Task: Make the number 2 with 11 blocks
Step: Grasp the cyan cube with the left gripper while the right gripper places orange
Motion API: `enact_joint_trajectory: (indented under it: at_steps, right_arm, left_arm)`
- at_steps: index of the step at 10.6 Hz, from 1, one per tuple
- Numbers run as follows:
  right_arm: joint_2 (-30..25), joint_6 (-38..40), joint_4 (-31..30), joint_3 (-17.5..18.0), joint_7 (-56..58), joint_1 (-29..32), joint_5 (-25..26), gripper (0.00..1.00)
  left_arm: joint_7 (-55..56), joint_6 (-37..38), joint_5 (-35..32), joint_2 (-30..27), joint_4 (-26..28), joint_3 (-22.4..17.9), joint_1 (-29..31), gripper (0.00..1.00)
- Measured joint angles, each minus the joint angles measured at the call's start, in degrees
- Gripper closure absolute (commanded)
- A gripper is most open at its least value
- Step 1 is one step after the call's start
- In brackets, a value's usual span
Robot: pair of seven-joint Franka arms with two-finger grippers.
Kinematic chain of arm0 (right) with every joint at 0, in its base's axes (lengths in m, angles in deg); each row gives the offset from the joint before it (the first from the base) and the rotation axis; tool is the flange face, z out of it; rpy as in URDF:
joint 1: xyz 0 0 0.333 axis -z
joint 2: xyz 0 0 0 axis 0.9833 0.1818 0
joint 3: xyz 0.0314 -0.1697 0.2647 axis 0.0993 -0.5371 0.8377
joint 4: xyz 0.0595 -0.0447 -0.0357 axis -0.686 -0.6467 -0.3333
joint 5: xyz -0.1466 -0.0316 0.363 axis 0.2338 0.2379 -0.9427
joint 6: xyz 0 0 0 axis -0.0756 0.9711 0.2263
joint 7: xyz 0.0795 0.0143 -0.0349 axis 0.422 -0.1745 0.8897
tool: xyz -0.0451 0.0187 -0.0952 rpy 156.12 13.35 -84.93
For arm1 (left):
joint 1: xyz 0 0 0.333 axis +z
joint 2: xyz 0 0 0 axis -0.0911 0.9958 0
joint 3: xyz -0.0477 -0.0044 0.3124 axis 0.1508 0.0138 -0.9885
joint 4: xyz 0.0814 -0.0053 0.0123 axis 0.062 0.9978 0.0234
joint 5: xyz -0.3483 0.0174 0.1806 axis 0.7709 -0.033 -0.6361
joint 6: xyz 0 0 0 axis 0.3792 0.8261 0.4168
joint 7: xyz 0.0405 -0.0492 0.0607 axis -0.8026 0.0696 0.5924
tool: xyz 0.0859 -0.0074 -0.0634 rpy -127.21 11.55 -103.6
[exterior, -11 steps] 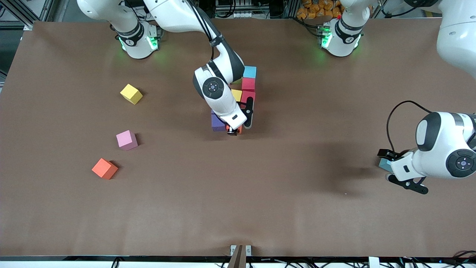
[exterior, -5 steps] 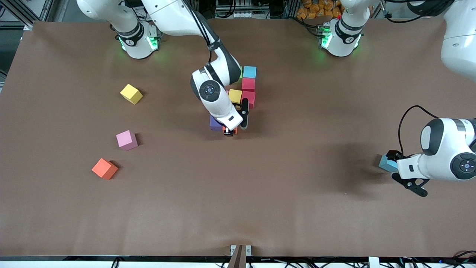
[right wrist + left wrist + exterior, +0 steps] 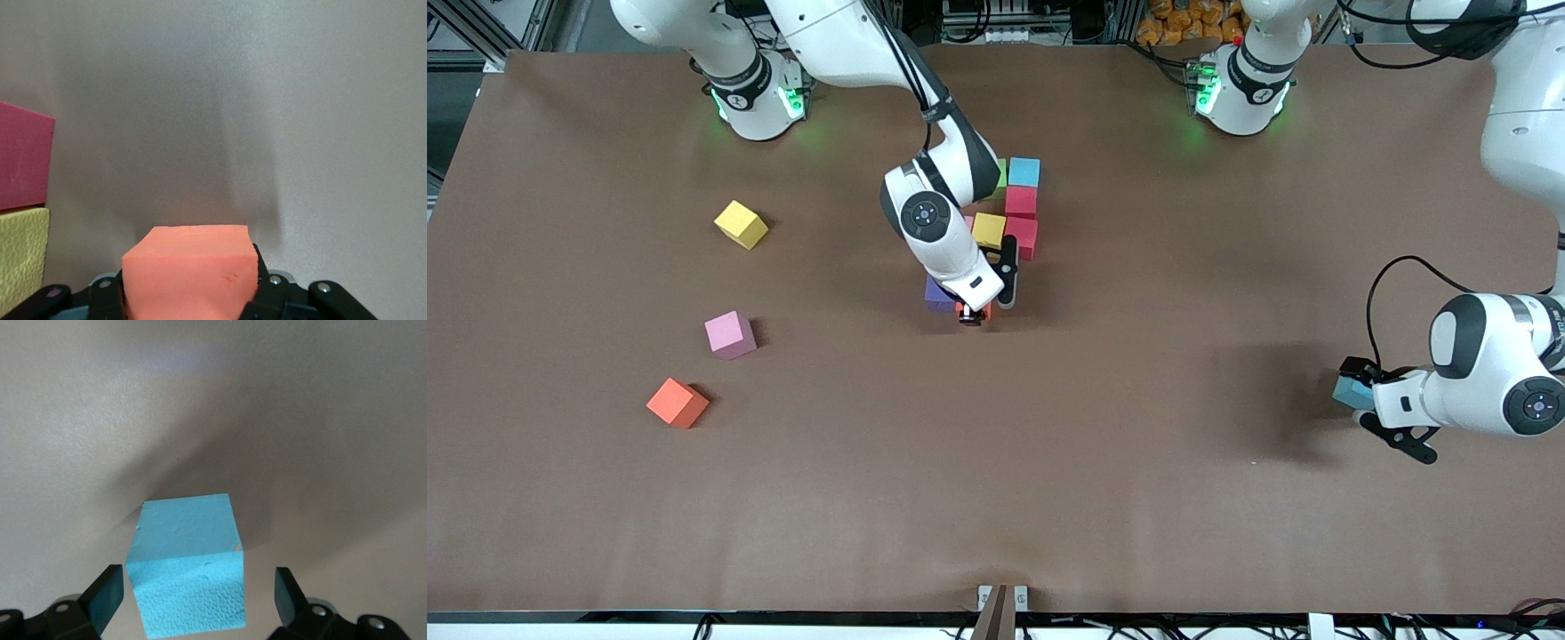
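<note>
Right gripper (image 3: 970, 313): my jaws are clamped on an orange block (image 3: 190, 270), low at the near end of the partly built number 2 (image 3: 1005, 213), just beside the purple block (image 3: 938, 296).

The digit so far: a light blue block (image 3: 1024, 172) at its end farthest from the front camera, two red blocks (image 3: 1021, 202) next toward the camera, a yellow block (image 3: 988, 229) beside the nearer red one.

Left gripper (image 3: 193, 593): jaws spread wide, either side of a loose light blue cube (image 3: 187, 570) on the table (image 3: 1138, 498) at the left arm's end; fingers not touching it.

Loose blocks at the right arm's end: yellow cube (image 3: 740, 224), pink cube (image 3: 729, 334), orange cube (image 3: 677, 403), well apart.
</note>
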Motion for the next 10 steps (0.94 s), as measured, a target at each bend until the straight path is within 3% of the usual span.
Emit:
enact_joint_trajectory:
  at_steps: [2,3,4,10]
  right_arm:
    - [0.0,-0.1,0.0,0.0,0.0,0.0,0.0,0.89]
    - [0.0,-0.1,0.0,0.0,0.0,0.0,0.0,0.89]
    - [0.0,-0.1,-0.1,0.0,0.0,0.0,0.0,0.89]
    - [-1.0,-0.8,-1.9,0.2,-0.2,-0.6,0.0,0.89]
  left_arm:
    - [0.0,0.0,0.0,0.3,0.0,0.1,0.0,0.49]
    - [0.0,0.0,0.0,0.3,0.0,0.1,0.0,0.65]
    - [0.0,0.0,0.0,0.3,0.0,0.1,0.0,0.75]
    - [-0.1,0.0,0.0,0.3,-0.1,0.2,0.0,0.84]
